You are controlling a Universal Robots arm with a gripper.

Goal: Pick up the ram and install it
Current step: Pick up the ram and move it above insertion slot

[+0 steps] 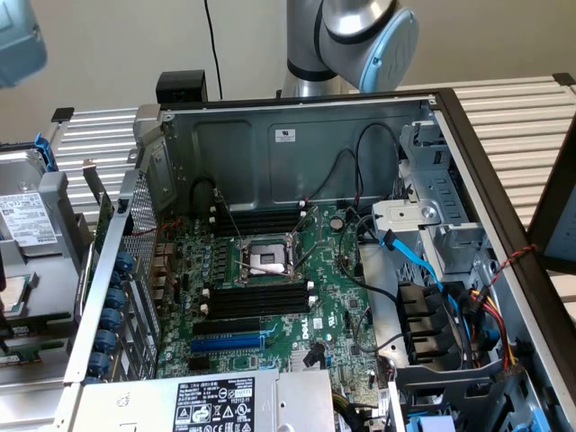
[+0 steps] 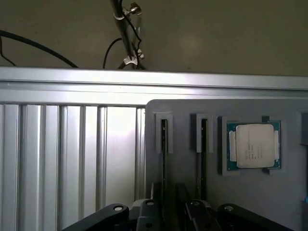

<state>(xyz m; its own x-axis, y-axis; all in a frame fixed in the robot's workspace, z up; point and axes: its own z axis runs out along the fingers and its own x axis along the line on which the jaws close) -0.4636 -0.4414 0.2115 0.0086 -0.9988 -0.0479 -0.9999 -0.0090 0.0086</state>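
My gripper (image 2: 175, 214) hangs over a grey holder tray (image 2: 183, 173) that lies on a ribbed metal table. Its black linkages stand spread apart, open, with nothing between them. Two narrow slots in the tray, one (image 2: 163, 139) and another (image 2: 203, 139), each hold a thin dark strip on edge. These look like the ram seen edge-on, though I cannot make out a green face or a label. In the exterior view, the open computer case (image 1: 297, 135) shows the green motherboard (image 1: 328, 297) with empty black memory slots (image 1: 256, 301) on both sides of the processor socket (image 1: 265, 261).
A processor chip (image 2: 253, 146) sits in a pocket of the tray beside the slots. A metal pole with cables (image 2: 126, 33) rises behind the table. In the case, a drive cage with blue and coloured cables (image 1: 441, 297) fills the exterior view's right. The arm's elbow (image 1: 369, 36) rises behind the case.
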